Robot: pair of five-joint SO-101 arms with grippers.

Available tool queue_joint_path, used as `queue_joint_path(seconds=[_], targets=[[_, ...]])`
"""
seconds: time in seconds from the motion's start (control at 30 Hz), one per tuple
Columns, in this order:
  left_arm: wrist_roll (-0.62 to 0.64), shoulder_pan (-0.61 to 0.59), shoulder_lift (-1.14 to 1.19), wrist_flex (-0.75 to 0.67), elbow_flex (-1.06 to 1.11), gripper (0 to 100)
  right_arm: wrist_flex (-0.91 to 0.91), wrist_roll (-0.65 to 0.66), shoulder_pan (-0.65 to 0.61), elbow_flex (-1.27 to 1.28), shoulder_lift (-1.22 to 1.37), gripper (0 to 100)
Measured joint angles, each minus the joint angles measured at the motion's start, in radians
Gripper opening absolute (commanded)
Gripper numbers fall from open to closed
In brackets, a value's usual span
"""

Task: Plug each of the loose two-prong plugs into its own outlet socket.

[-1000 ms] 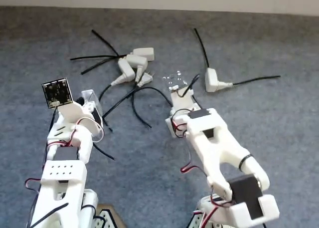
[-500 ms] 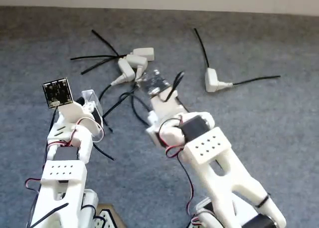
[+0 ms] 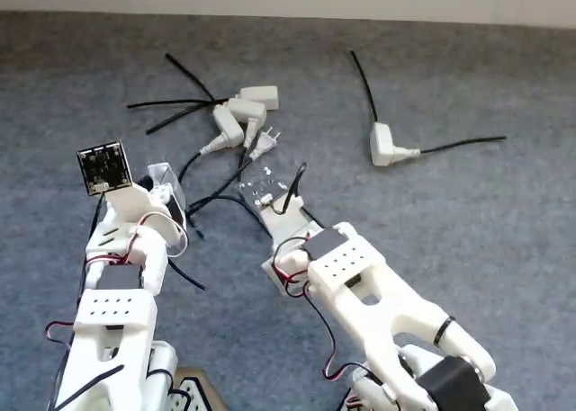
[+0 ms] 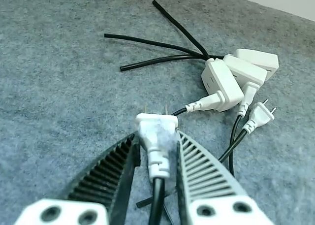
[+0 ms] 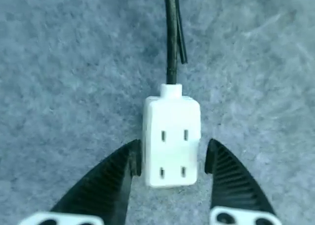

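Observation:
My left gripper (image 4: 156, 136) is shut on a white two-prong plug (image 4: 156, 129), prongs pointing away, held above the grey carpet; in the high view the left gripper (image 3: 165, 179) hangs at the left. My right gripper (image 5: 171, 151) is opening around a white outlet socket (image 5: 171, 131), slots facing the camera, its black cord leading away. The right gripper (image 3: 264, 191) sits mid-carpet in the high view. A second loose plug (image 3: 263, 141) (image 4: 261, 115) lies between the arms, just near of a cluster of white sockets (image 3: 243, 110) (image 4: 221, 84).
Two sockets in the cluster seem to have plugs in them; a third socket (image 3: 259, 96) lies behind. Another socket-and-plug pair (image 3: 387, 146) lies at the right. Black cords (image 3: 180, 105) sprawl across the carpet's middle and back left.
The right arm has swung left and drawn back toward the near side, carrying the socket and its cord. The left arm has not moved.

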Motion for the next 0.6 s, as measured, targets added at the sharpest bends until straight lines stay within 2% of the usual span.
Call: queue_joint_path(seconds=[0.33,0.43,0.53,0.6], targets=[[0.0,0.0,0.0,0.0,0.0,1,0.0,0.0,-0.002,-0.008,0.069,21.1],[0.0,0.0,0.0,0.0,0.0,1,0.0,-0.017,-0.002,-0.051,0.164,12.5],[0.0,0.0,0.0,0.0,0.0,1,0.0,-0.138,0.018,-0.141,0.269,3.6],[0.0,0.0,0.0,0.0,0.0,1,0.002,-0.253,0.058,-0.212,0.331,2.9]])
